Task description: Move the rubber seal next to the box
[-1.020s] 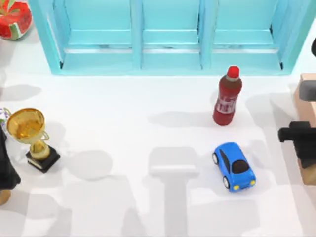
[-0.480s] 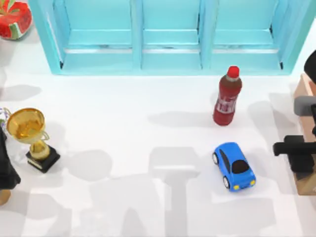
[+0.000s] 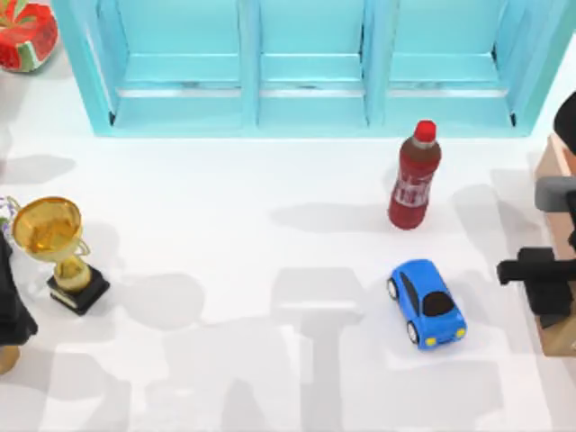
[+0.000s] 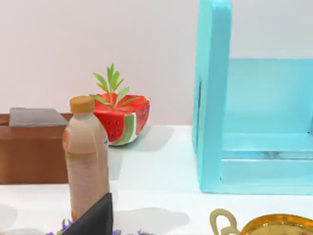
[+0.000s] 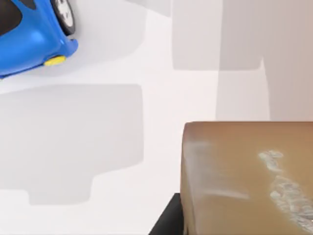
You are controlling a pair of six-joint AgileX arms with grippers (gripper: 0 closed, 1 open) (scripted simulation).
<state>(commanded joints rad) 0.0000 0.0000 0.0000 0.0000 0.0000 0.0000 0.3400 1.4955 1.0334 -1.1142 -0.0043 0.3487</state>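
The rubber seal (image 5: pixel 244 178) is a tan-brown block with whitish marks on one face. It sits against a dark finger (image 5: pixel 166 221) of my right gripper. From above, my right gripper (image 3: pixel 540 281) is at the table's right edge, and the seal's tan corner (image 3: pixel 560 338) shows just under it. The gripper is shut on the seal. Directly behind it at the same edge is a corner of the box (image 3: pixel 547 155), with a pale peach wall and a darker reddish inside. My arm partly covers the box. My left gripper (image 3: pixel 9 310) is parked at the left edge.
A blue toy car (image 3: pixel 427 303) stands left of the right gripper and a red bottle (image 3: pixel 414 176) behind it. A turquoise shelf (image 3: pixel 306 99) runs along the back. At the left are a gold trophy (image 3: pixel 56 243) and a watermelon planter (image 3: pixel 25 34). A peach bottle (image 4: pixel 86 156) shows in the left wrist view.
A second ago the right gripper and the seal were farther back. Both moved toward the front and slightly left, then held still for the last half second. The left arm has not moved.
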